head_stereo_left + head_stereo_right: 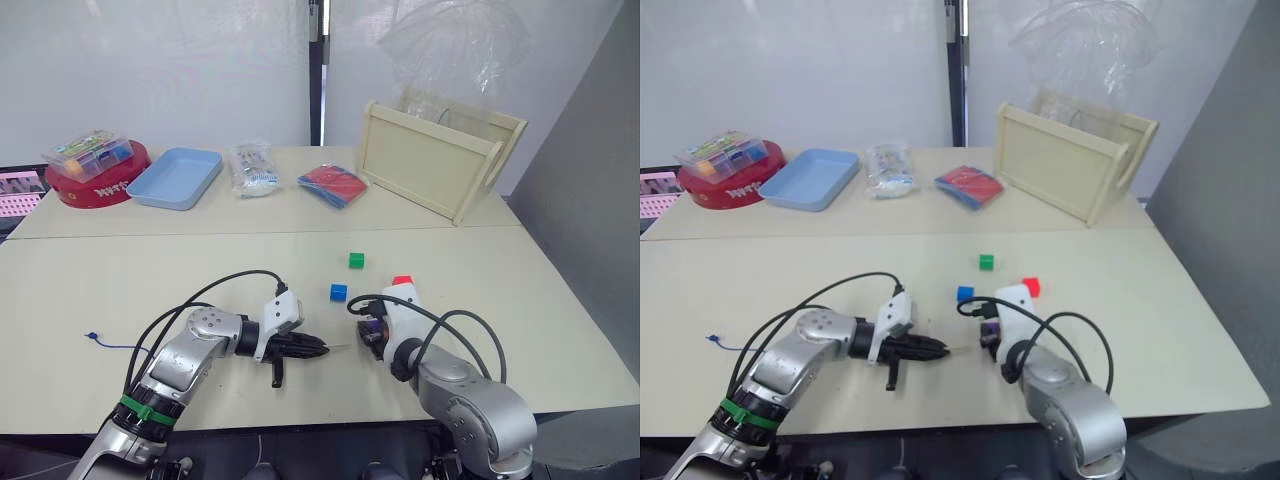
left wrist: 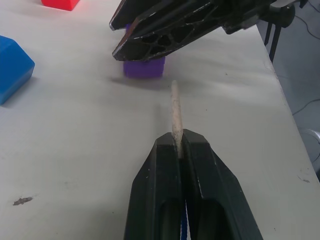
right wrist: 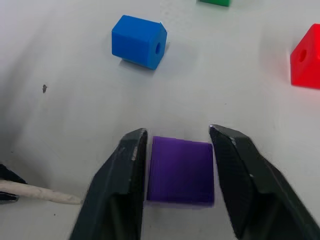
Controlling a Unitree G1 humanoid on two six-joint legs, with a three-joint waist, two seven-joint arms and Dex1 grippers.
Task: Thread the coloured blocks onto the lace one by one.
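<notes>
While the two claws are facing each other near the table's front edge, the legend is running from largest item to smallest.

Table (image 1: pixel 120 270): carrying every loose task piece on its pale top.

Right claw (image 3: pixel 177 172): standing spread around the purple block (image 3: pixel 181 170), one finger at each side. A slim gap is showing at one finger while the other looks close to touching or touching, so the block is sitting framed rather than firmly gripped.

Left claw (image 2: pixel 177 145): pressing together on the lace (image 1: pixel 118 347), pinching it just behind the pale tip (image 2: pixel 175 112), which is sticking out toward the purple block and stopping short of it.

Lace run: trailing back along the left arm to a small knot (image 1: pixel 91 337) lying well apart on the table.

Blue block (image 1: pixel 339 292): resting just beyond the claws, its hole showing on a side face.

Red block (image 3: pixel 305 62): lying near the right claw, also hole-sideways.

Green block (image 1: pixel 356 260): sitting farthest back of the loose blocks.

Risk, grip: the right fingers, closing off centre, are likely to twist or pop the purple block away.

Risk, aim: the purple block's hole is not visible, so the tip may be meeting a solid face and bending or pushing the block aside.
</notes>
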